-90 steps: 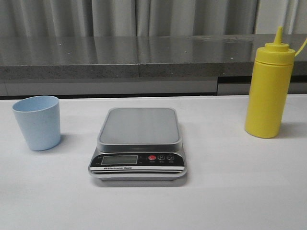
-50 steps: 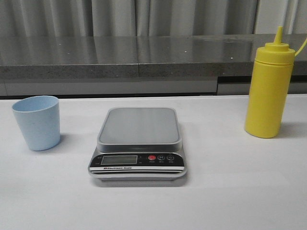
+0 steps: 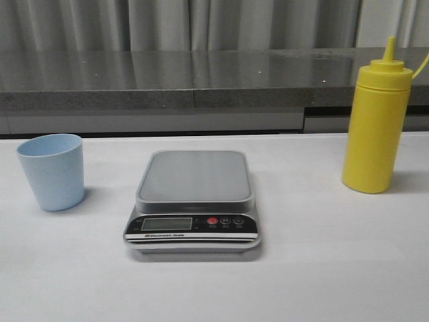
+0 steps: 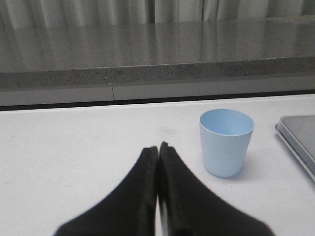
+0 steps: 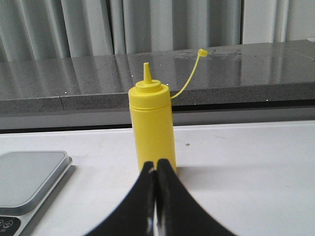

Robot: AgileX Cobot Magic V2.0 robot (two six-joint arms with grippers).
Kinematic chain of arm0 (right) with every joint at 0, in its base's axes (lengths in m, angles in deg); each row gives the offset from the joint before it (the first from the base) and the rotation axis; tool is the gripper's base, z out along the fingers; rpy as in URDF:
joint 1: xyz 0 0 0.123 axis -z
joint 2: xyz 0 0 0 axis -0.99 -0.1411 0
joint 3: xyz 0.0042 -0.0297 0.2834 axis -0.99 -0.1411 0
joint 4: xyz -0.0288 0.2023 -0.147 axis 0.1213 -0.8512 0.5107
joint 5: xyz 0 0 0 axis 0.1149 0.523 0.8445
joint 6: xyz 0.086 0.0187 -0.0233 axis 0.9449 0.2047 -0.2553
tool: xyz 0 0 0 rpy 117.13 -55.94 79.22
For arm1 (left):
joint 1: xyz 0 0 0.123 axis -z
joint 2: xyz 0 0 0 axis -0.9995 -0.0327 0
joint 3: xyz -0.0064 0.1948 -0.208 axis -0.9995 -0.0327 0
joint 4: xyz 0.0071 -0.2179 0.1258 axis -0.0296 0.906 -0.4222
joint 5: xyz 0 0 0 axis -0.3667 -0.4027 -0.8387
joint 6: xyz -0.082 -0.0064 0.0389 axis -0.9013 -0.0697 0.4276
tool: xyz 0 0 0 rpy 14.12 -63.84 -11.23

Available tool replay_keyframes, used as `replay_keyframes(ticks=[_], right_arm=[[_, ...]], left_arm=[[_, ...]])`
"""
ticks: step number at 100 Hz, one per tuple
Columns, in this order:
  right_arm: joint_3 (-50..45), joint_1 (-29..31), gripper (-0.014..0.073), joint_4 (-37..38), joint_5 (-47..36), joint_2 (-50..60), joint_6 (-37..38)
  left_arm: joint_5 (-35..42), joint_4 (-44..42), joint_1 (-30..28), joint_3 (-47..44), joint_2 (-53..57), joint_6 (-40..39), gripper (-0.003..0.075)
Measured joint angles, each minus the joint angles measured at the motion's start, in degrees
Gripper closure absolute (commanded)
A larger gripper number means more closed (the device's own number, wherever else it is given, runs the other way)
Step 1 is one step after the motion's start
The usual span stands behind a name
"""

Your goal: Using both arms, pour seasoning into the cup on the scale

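Observation:
The light blue cup (image 3: 51, 171) stands upright on the white table at the left, apart from the scale. The silver scale (image 3: 194, 178) sits in the middle with an empty platform and its black display panel facing front. The yellow seasoning bottle (image 3: 375, 127) stands upright at the right, cap off and hanging by its tether. No arm shows in the front view. In the left wrist view my left gripper (image 4: 158, 146) is shut and empty, short of the cup (image 4: 226, 142) and to one side of it. In the right wrist view my right gripper (image 5: 156, 163) is shut and empty, just in front of the bottle (image 5: 151, 128).
A dark grey stone ledge (image 3: 201, 80) with grey curtains behind it runs along the back of the table. The scale's corner shows in the left wrist view (image 4: 298, 135), and the scale's platform shows in the right wrist view (image 5: 29, 174).

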Motion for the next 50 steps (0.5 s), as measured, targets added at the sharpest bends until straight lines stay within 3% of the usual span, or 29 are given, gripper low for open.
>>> replay_keyframes(ticks=[21,36,43,50], right_arm=[[0.0,0.0,0.0661,0.0,0.0,0.0,0.0],[0.0,0.0,0.0661,0.0,0.0,0.0,0.0],[0.0,0.0,0.0661,0.0,0.0,0.0,0.0],[0.0,0.0,0.0661,0.0,0.0,0.0,0.0]], left_arm=[[-0.97,2.42,0.0,10.69,-12.69,0.0,0.0741],[-5.81,2.64,0.0,18.6,-23.55,0.0,0.0733],[-9.27,2.64,0.0,22.24,-28.97,0.0,0.0676],[-11.5,2.64,0.0,25.45,-34.37,0.0,0.0568]])
